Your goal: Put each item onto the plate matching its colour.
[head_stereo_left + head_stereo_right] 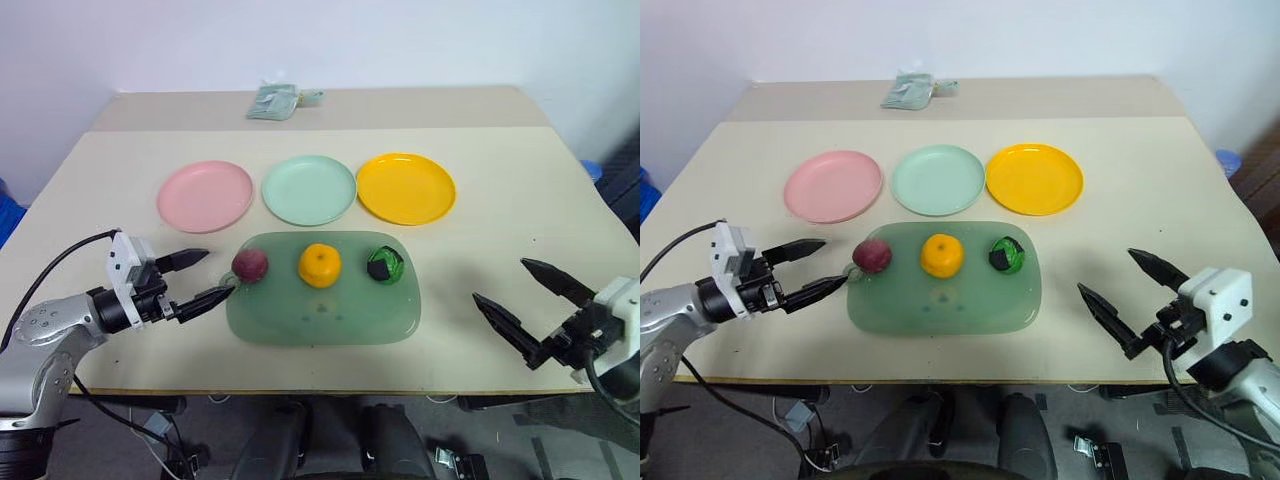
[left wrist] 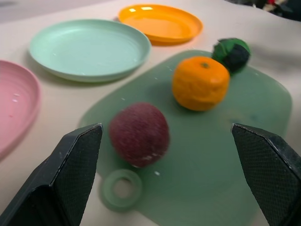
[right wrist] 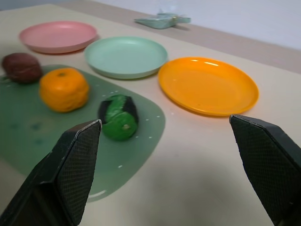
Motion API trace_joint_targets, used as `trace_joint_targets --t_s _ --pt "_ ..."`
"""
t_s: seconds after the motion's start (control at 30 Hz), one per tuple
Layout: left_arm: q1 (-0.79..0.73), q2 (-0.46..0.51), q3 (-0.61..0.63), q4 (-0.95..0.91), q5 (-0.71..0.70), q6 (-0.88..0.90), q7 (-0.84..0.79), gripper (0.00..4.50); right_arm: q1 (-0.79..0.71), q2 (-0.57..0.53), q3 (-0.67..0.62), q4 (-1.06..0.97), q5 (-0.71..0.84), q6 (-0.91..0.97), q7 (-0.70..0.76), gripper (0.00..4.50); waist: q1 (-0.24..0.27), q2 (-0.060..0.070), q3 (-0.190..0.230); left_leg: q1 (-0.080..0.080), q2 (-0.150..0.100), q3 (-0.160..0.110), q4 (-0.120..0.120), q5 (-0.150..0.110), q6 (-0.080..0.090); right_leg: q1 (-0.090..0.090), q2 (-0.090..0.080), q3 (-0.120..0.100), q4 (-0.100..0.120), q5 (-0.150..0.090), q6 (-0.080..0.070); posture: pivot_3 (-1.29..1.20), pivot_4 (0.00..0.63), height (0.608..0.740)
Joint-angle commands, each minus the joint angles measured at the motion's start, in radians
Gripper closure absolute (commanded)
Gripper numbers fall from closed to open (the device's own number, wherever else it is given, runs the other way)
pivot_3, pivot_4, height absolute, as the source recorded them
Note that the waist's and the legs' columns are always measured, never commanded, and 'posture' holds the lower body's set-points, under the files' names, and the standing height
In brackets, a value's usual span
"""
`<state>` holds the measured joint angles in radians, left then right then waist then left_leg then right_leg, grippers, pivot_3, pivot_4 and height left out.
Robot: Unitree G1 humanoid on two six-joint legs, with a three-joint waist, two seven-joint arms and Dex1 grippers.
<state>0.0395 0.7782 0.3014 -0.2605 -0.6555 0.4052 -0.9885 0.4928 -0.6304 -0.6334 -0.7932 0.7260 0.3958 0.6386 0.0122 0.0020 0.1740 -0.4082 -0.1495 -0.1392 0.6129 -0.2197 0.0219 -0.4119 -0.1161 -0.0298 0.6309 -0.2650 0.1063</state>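
Fruit-like items sit in a row on a translucent green tray (image 1: 320, 320) at the near edge of a beige table (image 1: 520, 210) — a dark purple-red one (image 1: 250, 265), an orange one (image 1: 320, 265) and a dark green one with black patches (image 1: 384, 265). Beyond the tray lie three round plates: pink (image 1: 205, 195), pale mint green (image 1: 309, 189) and yellow-orange (image 1: 405, 187), all bare, so sorting looks yet to begin. Left gripper (image 1: 200, 277) hovers just beside the purple-red item, fingers spread as if lined up to take it. Right gripper (image 1: 525, 300) waits well apart from the tray, fingers spread too — holding nothing. A pale green packet (image 1: 275, 101) rests at the table's far edge.
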Motion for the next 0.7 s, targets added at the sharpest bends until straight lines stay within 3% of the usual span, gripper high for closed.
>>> trace_joint_targets --t_s 0.03,0.43,0.7 --pt "0.009 0.015 0.033 -0.010 0.005 -0.022 -0.020 0.00 -0.013 -0.014 -0.011 -0.076 0.041 0.023 -0.040 0.05 0.001 0.000 0.000 0.000 0.000 0.000 0.000 0.000 0.000 0.000 0.000 0.000 0.000 0.000 0.000 0.00 0.150 0.740" --pt "-0.037 -0.048 -0.001 -0.012 0.038 -0.044 0.030 0.00 -0.149 -0.029 0.078 -0.030 0.070 0.048 -0.069 0.05 0.002 -0.001 0.001 -0.002 0.000 0.002 0.000 -0.001 0.001 -0.001 -0.001 0.000 -0.003 0.003 -0.004 0.00 0.150 0.740" --pt "-0.132 -0.063 -0.097 -0.004 0.108 0.078 0.171 0.00 -0.404 -0.109 0.280 0.146 0.065 0.051 0.117 0.05 0.002 -0.002 0.002 -0.001 0.000 0.002 0.002 0.000 0.002 0.000 -0.001 -0.001 -0.002 0.003 -0.004 0.00 0.150 0.740"
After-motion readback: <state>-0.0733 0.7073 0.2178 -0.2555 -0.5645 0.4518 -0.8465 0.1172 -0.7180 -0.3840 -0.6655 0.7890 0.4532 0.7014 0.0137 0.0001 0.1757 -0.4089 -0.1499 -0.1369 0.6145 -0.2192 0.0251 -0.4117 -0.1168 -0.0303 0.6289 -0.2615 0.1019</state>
